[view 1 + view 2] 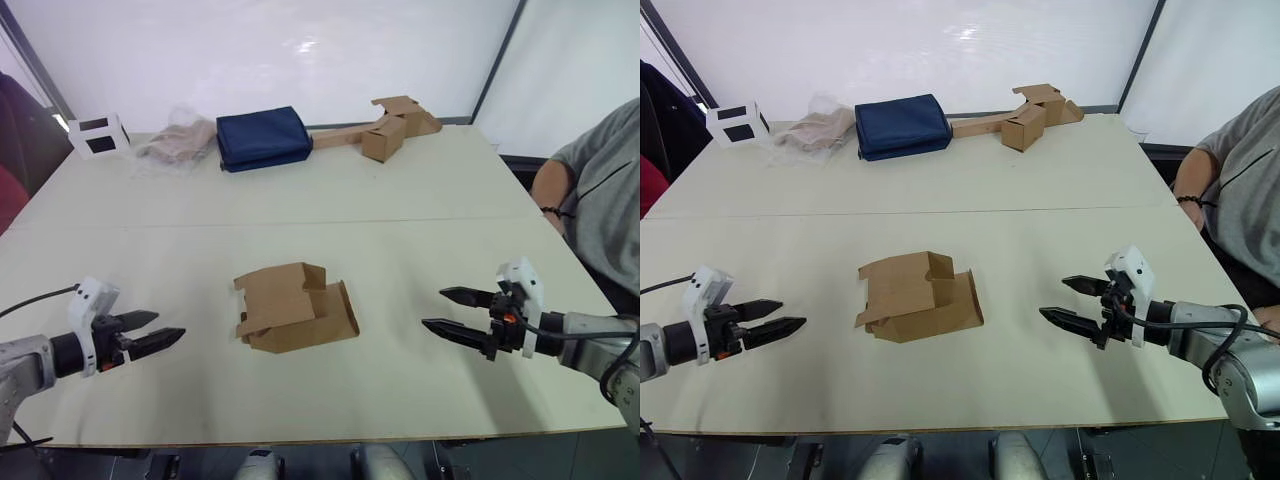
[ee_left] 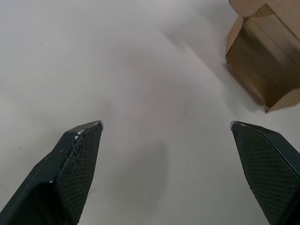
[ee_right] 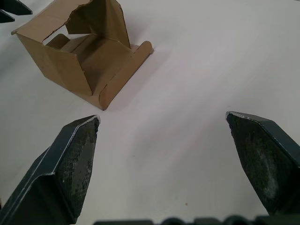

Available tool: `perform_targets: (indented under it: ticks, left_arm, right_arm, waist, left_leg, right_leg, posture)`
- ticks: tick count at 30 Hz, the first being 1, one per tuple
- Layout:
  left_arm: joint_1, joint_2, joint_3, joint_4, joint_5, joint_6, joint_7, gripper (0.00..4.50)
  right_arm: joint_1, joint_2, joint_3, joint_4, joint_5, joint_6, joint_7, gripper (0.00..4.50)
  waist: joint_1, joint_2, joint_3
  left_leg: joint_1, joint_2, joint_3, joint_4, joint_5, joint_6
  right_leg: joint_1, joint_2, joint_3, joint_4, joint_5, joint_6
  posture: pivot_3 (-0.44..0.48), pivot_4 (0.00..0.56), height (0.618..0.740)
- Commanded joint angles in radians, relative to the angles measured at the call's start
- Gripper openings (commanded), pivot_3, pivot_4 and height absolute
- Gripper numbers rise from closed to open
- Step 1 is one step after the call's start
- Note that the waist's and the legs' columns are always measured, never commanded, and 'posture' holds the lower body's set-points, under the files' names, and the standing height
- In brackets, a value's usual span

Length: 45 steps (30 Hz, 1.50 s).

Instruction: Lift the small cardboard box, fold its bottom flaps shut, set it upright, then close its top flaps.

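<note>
Lying on its side, flaps splayed: the small plain brown corrugated cardboard box [image 1: 293, 308].
It is flanked by the left gripper [image 1: 160, 334] and right gripper [image 1: 446, 311], both spread wide, untouched.

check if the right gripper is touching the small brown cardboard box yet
Apart. The left eye view shows bare table between the right gripper and the small brown cardboard box.

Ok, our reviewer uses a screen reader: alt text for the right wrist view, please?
A small brown corrugated cardboard box lies on its side on a pale table, flaps open, beyond the open right tool, untouched.
</note>
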Motion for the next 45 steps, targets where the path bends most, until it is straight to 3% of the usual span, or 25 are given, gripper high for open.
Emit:
perform_targets:
  ticks: [1,26,29,33,35,45]
  left_arm:
    - [-0.012,0.005,0.034,-0.021,-0.024,0.004,-0.002,4.49]
    - [-0.085,-0.022,0.025,0.014,-0.056,0.036,0.029,4.49]
    - [-0.087,-0.021,0.023,0.014,-0.093,0.088,0.015,4.49]
    - [-0.121,0.011,0.034,0.049,-0.354,0.45,-0.066,4.49]
    - [-0.151,-0.016,0.012,0.059,-0.428,0.544,-0.069,4.49]
    - [-0.373,-0.161,-0.031,0.178,-0.458,0.624,0.039,4.49]
  right_arm:
    - [-0.017,0.006,-0.006,-0.006,-0.001,-0.009,0.007,4.42]
    - [-0.064,0.006,0.025,0.026,-0.047,-0.018,0.022,4.42]
    - [-0.062,0.005,0.017,0.011,-0.041,-0.011,0.022,4.42]
    - [-0.067,0.02,-0.017,-0.113,0.099,0.074,0.011,4.42]
    - [-0.1,0.021,-0.005,-0.21,0.185,0.131,-0.014,4.42]
    - [-0.158,0.044,0.058,-0.42,0.334,0.231,-0.175,4.42]
  waist:
    - [0.0,0.0,0.0]
    - [0.0,0.0,0.0]
    - [-0.001,0.0,0.0]
    - [-0.002,0.0,0.0]
    - [-0.003,0.001,0.0]
    - [0.003,-0.001,-0.001]
  left_leg:
    - [0.0,0.0,0.0,0.0,0.0,0.0]
    - [0.0,0.0,0.0,0.001,0.0,0.0]
    - [0.0,0.0,0.0,0.0,0.0,0.0]
    - [0.0,0.0,0.0,0.001,0.0,0.0]
    - [0.0,0.0,0.0,0.001,0.0,0.0]
    - [0.001,0.0,-0.002,0.002,0.0,0.0]
  right_leg:
    - [0.0,0.0,0.0,0.0,0.0,0.0]
    - [0.0,0.0,0.0,0.001,0.0,0.0]
    - [0.0,0.0,0.0,0.001,0.0,0.0]
    - [0.0,0.0,0.0,0.002,0.0,0.0]
    - [0.0,0.0,0.0,0.003,0.0,0.0]
    - [0.001,0.0,-0.001,0.002,0.0,0.0]
  posture:
    - [0.0,0.15,0.74]
    - [0.0,0.15,0.74]
    - [0.0,0.15,0.74]
    - [0.0,0.15,0.74]
    - [0.0,0.15,0.74]
    - [0.0,0.15,0.74]
